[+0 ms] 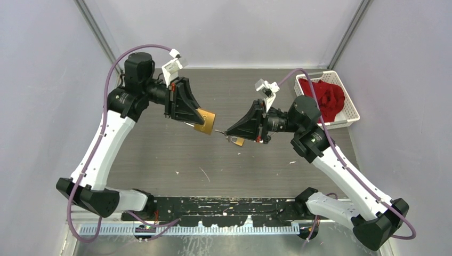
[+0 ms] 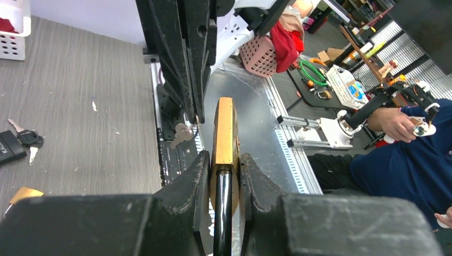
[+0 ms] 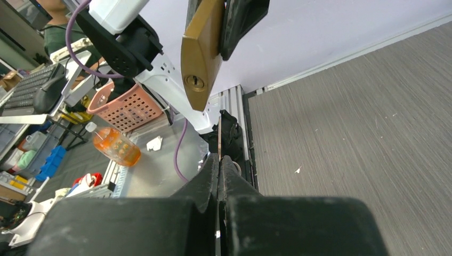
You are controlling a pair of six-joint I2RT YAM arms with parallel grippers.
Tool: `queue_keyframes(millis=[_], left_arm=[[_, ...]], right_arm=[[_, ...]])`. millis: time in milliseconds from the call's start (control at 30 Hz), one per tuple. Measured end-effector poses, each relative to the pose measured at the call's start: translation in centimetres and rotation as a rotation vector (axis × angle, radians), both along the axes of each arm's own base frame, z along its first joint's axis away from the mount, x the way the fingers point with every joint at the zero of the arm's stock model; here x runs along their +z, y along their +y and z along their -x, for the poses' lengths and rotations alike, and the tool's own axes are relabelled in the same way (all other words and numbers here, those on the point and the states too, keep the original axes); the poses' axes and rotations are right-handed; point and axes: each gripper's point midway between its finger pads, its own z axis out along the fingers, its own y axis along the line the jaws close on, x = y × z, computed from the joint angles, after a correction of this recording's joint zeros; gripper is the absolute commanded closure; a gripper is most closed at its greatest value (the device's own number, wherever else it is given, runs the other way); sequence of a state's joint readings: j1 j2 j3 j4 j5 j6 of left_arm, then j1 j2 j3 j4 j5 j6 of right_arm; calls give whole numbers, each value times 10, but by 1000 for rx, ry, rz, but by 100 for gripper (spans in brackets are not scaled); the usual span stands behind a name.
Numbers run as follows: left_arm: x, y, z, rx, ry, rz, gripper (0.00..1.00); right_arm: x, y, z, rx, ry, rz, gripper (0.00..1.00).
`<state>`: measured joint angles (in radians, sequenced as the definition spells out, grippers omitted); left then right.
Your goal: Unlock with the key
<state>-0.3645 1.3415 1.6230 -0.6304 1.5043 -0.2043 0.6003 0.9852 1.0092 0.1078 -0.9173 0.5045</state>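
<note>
A brass padlock hangs in the air at the table's middle, with my left gripper shut on it. The left wrist view has the padlock edge-on, my left gripper clamped on its top where the silver shackle begins. My right gripper is shut on the key, which points left at the padlock. From the right wrist, the thin key sticks out of the right gripper. Its tip sits below the keyhole of the padlock, apart from it.
A white basket holding red cloth stands at the back right. A small brass piece lies under my right gripper. More keys with a black fob lie on the table. Grey walls close in the sides and back.
</note>
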Motion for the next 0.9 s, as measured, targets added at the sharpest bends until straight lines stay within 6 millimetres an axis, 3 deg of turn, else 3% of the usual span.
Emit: queue_keyframes(millis=[133, 333, 633, 900], left_arm=[[-3, 1, 3, -15, -5, 14, 100], [-18, 1, -10, -1, 41, 6, 100], [-12, 5, -14, 10, 0, 23, 100], [-12, 6, -15, 15, -16, 28, 100]], right_arm=[[6, -1, -1, -10, -9, 4, 99], [10, -2, -4, -37, -30, 16, 99], [4, -3, -11, -72, -27, 37, 99], [11, -1, -16, -84, -35, 30, 99]])
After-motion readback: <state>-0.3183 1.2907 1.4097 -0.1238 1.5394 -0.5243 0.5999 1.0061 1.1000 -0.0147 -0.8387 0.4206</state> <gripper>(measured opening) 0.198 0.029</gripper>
